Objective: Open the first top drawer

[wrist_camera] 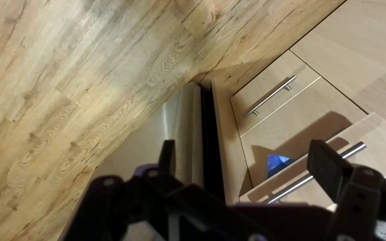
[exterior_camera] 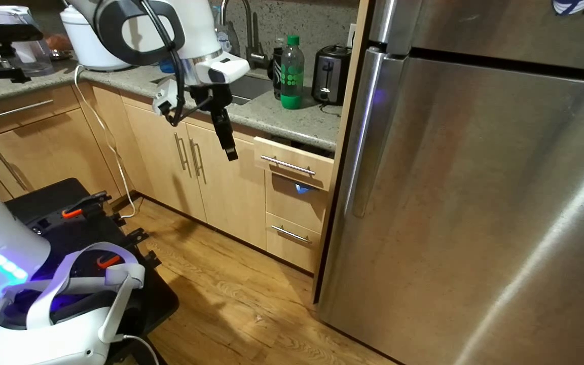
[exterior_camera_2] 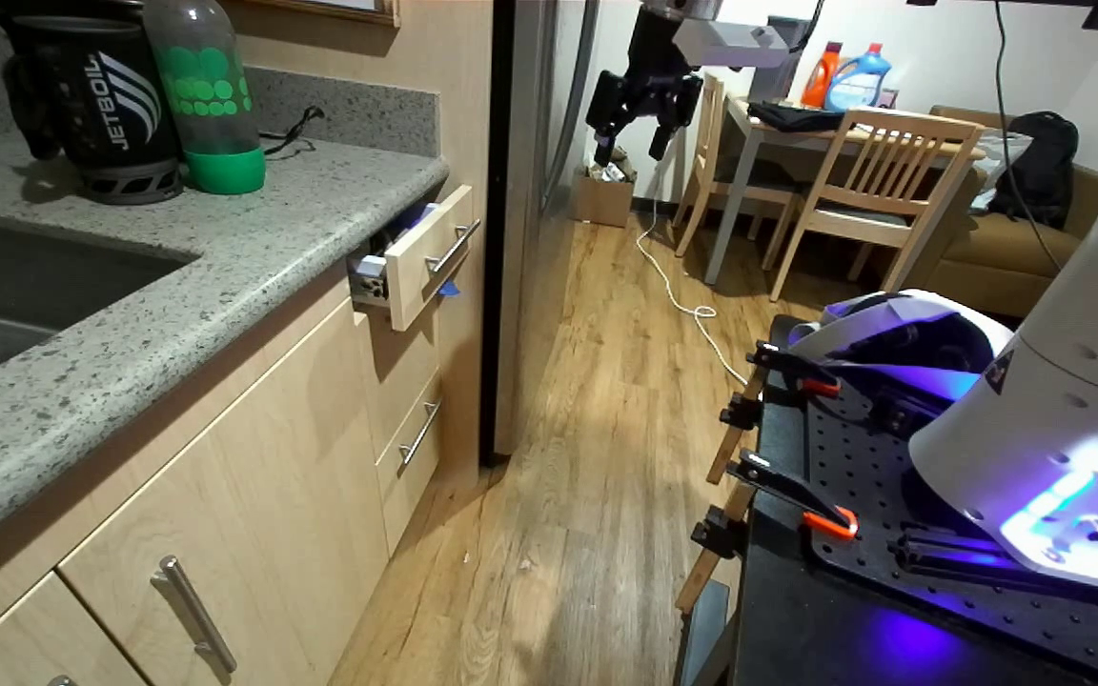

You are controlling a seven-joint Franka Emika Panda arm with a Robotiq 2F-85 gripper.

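The first top drawer, with a light-wood front (exterior_camera: 296, 174), stands pulled partway out under the counter in both exterior views (exterior_camera_2: 413, 278). A white item and a blue item show inside it in an exterior view. Its horizontal metal bar handle (exterior_camera: 288, 165) also shows in the wrist view (wrist_camera: 290, 189), partly hidden behind a finger. My gripper (exterior_camera: 232, 156) is in the air in front of the cabinets, apart from the handle. In an exterior view its two fingers (exterior_camera_2: 631, 155) are spread, with nothing between them. The wrist view also shows the fingers (wrist_camera: 242, 144) wide apart.
A blue piece (exterior_camera: 302, 188) hangs below the drawer front. A steel fridge (exterior_camera: 449, 203) stands beside the drawers. A green-capped bottle (exterior_camera: 292, 73) and a toaster (exterior_camera: 331, 75) are on the counter (exterior_camera: 302, 117). A lower drawer (exterior_camera: 292, 243) is shut.
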